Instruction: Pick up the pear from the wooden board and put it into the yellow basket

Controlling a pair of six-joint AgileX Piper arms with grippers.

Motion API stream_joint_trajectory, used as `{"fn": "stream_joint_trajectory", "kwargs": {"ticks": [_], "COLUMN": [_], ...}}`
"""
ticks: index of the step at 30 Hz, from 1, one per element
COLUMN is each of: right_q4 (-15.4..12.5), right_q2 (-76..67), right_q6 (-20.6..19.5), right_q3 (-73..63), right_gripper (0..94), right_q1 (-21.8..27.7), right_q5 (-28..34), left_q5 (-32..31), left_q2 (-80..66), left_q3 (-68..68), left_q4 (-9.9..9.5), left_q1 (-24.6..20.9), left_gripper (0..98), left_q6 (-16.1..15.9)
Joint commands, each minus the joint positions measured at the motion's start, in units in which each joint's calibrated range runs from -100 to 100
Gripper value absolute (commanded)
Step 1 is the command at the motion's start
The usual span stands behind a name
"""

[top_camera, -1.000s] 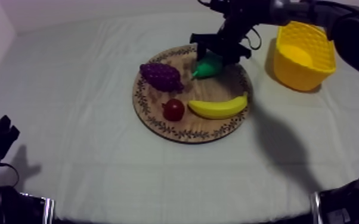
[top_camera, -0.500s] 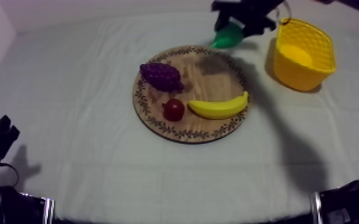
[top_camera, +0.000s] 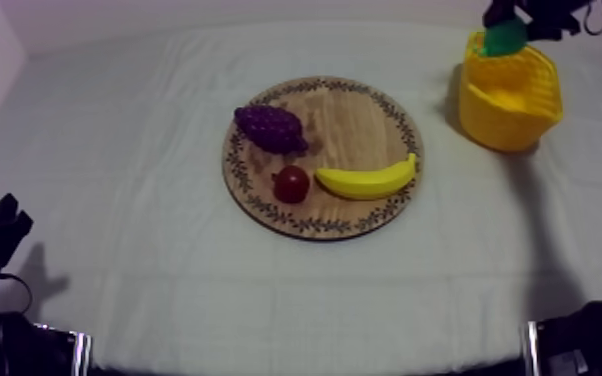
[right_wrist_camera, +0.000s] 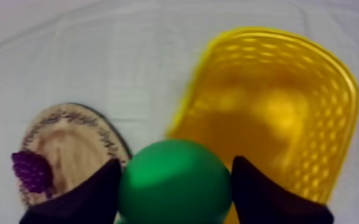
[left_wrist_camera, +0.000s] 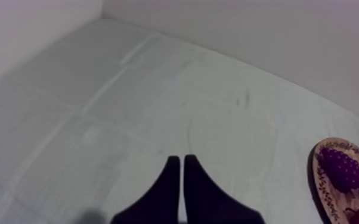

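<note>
- table (top_camera: 145, 290) under a grey-white cloth.
- wooden board (top_camera: 350, 125) at mid-table, bearing the banana (top_camera: 365, 181), grapes (top_camera: 270, 128) and small red fruit (top_camera: 291, 184).
- yellow basket (top_camera: 510, 130) apart from the board, toward my right.
- right gripper (right_wrist_camera: 175, 173) pinches the green pear (right_wrist_camera: 173, 186), held in the air above the basket's rim on the board side.
- left gripper (left_wrist_camera: 182, 159) has its fingers pressed together, over bare cloth.

Clearance: yellow basket (right_wrist_camera: 289, 89) mouth open.
Grapes (top_camera: 270, 128), small red fruit (top_camera: 291, 184) and banana (top_camera: 367, 180) occupy the board's (top_camera: 355, 110) left and near parts; surrounding worktop (top_camera: 115, 150) open.
</note>
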Motion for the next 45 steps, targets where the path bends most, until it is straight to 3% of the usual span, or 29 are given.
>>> {"fn": "stream_joint_trajectory", "kwargs": {"ticks": [1,11,26,37,41,45], "right_q4": [0.1,0.4,0.6,2.0,2.4,1.8], "right_q2": [0.4,4.9,23.4,27.6,26.1,22.5], "right_q6": [0.8,1.9,1.6,0.1,-0.8,-0.2], "right_q3": [2.2,3.3,-9.2,-12.9,-12.3,-10.4], "right_gripper": [48.8,49.0,50.4,67.1,60.8,40.7], "right_q1": [1.9,4.5,5.3,4.0,3.8,4.5], "right_q5": [-1.3,-3.4,-3.0,-2.5,-3.9,-5.6], "left_q5": [0.0,0.0,0.0,0.0,0.0,0.0], "left_q2": [0.0,0.0,0.0,0.0,0.0,0.0], "left_q3": [0.0,0.0,0.0,0.0,0.0,0.0], "left_q4": [0.01,0.01,0.01,0.01,0.01,0.01], "left_q1": [0.0,0.0,0.0,0.0,0.0,0.0], "left_gripper": [0.1,0.1,0.1,0.1,0.1,0.1], "left_q6": [0.0,0.0,0.0,0.0,0.0,0.0]}}
